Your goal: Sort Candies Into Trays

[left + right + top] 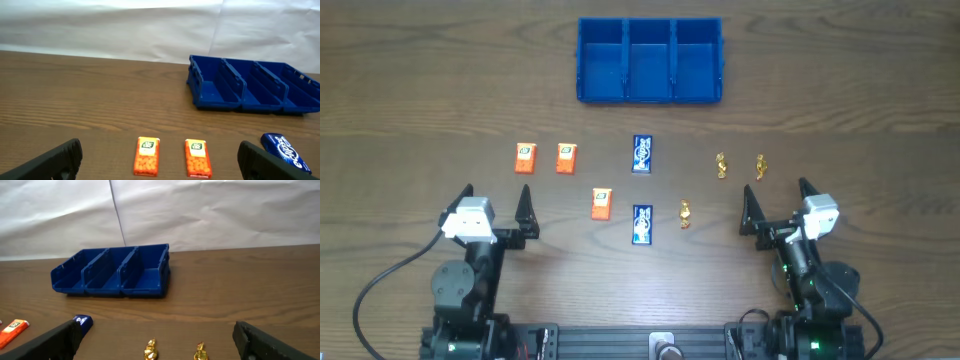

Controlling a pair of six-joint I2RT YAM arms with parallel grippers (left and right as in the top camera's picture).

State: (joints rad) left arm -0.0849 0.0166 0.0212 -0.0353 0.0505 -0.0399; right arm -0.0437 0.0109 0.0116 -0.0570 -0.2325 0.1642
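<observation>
Now I'm seeing the left end effector (497, 195) and right end effector (776, 192) both sitting open and empty, low in the frame. Gold candies (150, 350) are getting cut off at the right wrist view's edge. The blue tray (650, 97) is sitting upper centre, with bare surface (420, 80) stretching either side.

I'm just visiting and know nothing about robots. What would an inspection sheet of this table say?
Surface: wooden table.
Job's things: blue three-compartment tray, empty; three orange boxes, two blue packs, three gold candies, loose on the table.
Clutter: nothing seen.
Grippers: left gripper and right gripper both open, holding nothing.
Cables: black cable looping beside the left arm's base.
Surroundings: white sheet behind the table.
</observation>
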